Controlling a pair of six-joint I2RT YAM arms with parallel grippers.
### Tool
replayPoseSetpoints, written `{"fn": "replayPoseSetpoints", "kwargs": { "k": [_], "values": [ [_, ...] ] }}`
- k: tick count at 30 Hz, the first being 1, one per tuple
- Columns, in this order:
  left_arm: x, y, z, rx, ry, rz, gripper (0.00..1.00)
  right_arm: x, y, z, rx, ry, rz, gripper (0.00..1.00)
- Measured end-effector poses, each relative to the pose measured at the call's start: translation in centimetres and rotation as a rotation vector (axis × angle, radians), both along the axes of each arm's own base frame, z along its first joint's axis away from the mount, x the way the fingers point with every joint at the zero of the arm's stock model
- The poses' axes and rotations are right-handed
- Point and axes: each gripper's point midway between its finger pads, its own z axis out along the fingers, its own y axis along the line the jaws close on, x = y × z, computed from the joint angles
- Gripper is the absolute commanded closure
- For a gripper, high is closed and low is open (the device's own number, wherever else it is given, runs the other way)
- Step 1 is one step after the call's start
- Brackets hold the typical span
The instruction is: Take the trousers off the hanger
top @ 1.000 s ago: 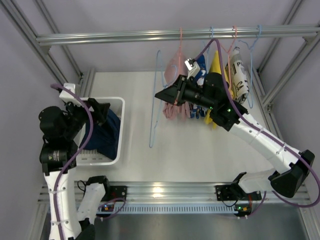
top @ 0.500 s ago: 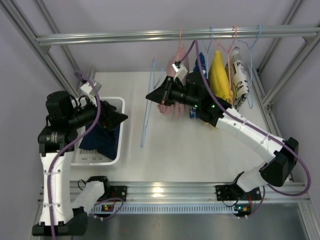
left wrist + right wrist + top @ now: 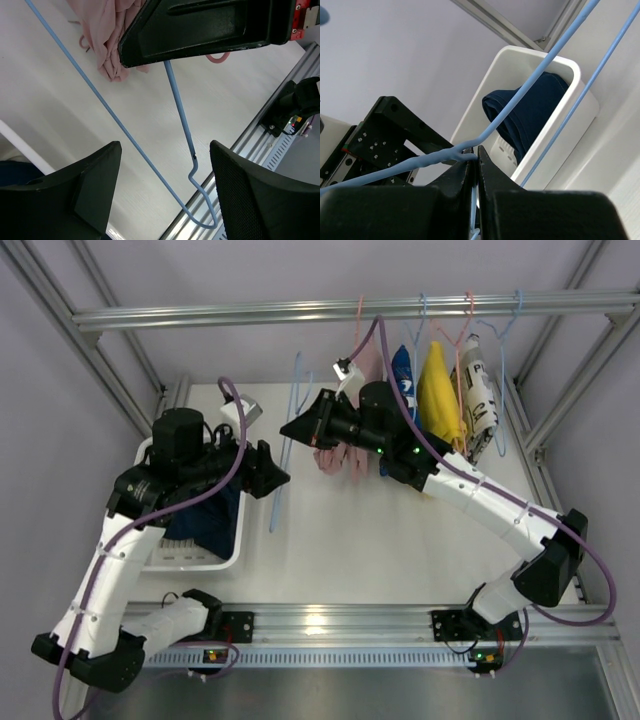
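Note:
The pale pink trousers (image 3: 345,458) hang from a pink hanger (image 3: 360,320) on the rail, and their bunched lower end (image 3: 107,35) shows in the left wrist view. The navy trousers (image 3: 212,515) lie in the white basket (image 3: 190,558), also seen from the right wrist (image 3: 535,107). An empty blue wire hanger (image 3: 274,512) dangles to the left of the pink pair. My right gripper (image 3: 290,430) is shut on its twisted neck (image 3: 445,156). My left gripper (image 3: 272,472) is open, and the hanger's lower wire (image 3: 181,122) passes between its fingers (image 3: 95,190) without touching them.
A blue patterned garment (image 3: 403,370), a yellow one (image 3: 440,390) and a white printed one (image 3: 478,400) hang further right on the rail (image 3: 250,312). The basket's rim (image 3: 520,57) sits close below the blue hanger. The table's front rail (image 3: 280,100) lies near my arm bases.
My left arm has swung from over the basket toward the middle, bringing its open jaws round the hanger's lower part. My right gripper has carried the blue hanger leftward.

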Motion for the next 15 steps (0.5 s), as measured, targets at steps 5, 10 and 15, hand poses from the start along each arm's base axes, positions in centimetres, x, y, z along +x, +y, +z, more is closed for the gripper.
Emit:
{"fn": "replayPoseSetpoints", "kwargs": {
  "k": [5, 10, 15],
  "values": [
    [0.7, -0.4, -0.1, 0.015, 0.0, 0.024, 0.34, 0.0, 0.1, 0.3, 0.002, -0.007, -0.002, 1.0],
    [1.7, -1.1, 0.0, 0.018, -0.001, 0.041, 0.51, 0.0, 0.1, 0.4, 0.001, -0.011, -0.003, 1.0],
    [2.1, -2.2, 0.4, 0.008, 0.007, 0.032, 0.8, 0.0, 0.1, 0.4, 0.001, -0.013, -0.004, 1.0]
  ]
}}
